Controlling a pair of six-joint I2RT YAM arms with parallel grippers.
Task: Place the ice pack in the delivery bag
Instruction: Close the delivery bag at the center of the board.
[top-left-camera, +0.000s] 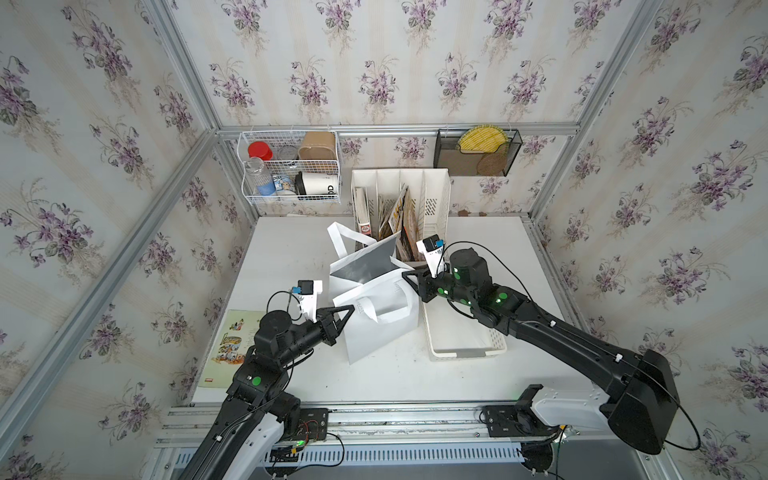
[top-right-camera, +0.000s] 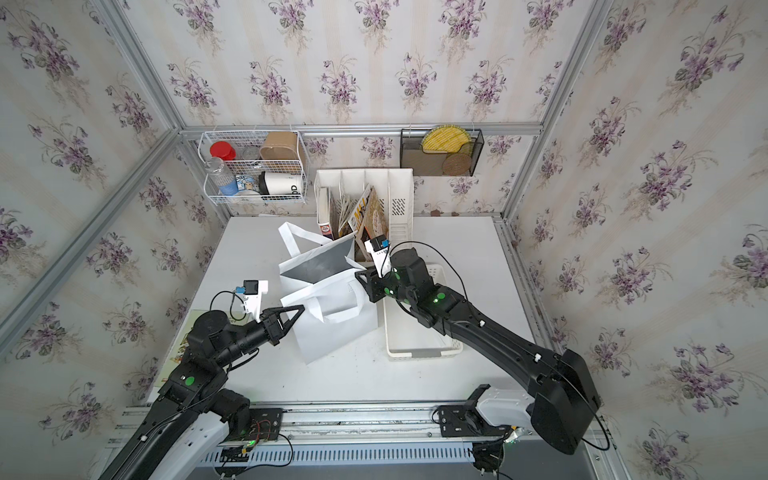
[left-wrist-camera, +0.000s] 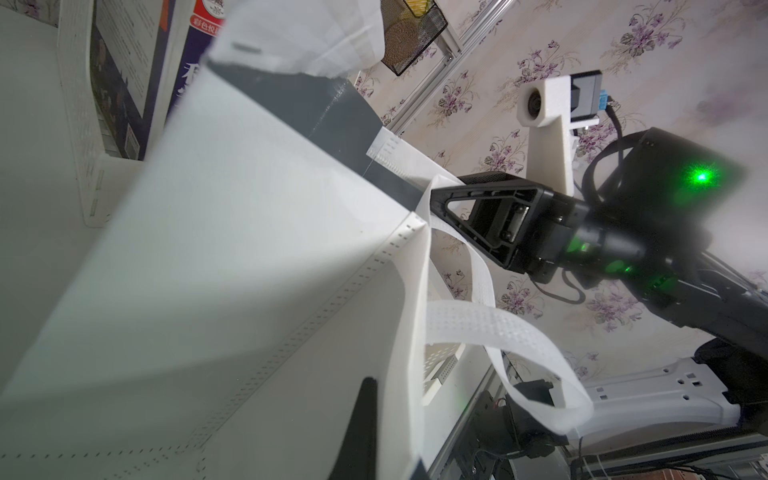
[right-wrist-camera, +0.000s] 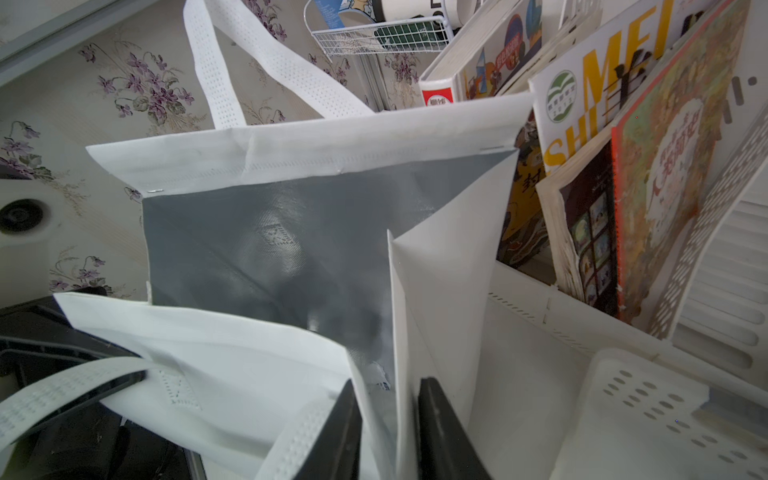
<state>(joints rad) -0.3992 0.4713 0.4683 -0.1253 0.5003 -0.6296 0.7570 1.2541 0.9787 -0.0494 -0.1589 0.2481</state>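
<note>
The delivery bag stood open near the middle of the counter, its silver lining showing. A white perforated basket sat just beside it and a rack of books stood behind. The left hand was pressed together on the bag's near wall at the rim. The right hand was spread at the mouth's other side, the folded side gusset standing between its fingers. The ice pack could not be made out.

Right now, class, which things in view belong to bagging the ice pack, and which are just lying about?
Job: delivery bag, left gripper, right gripper; no ice pack visible.
Lying about: white basket, book rack, wire basket, mesh holder, picture book.
</note>
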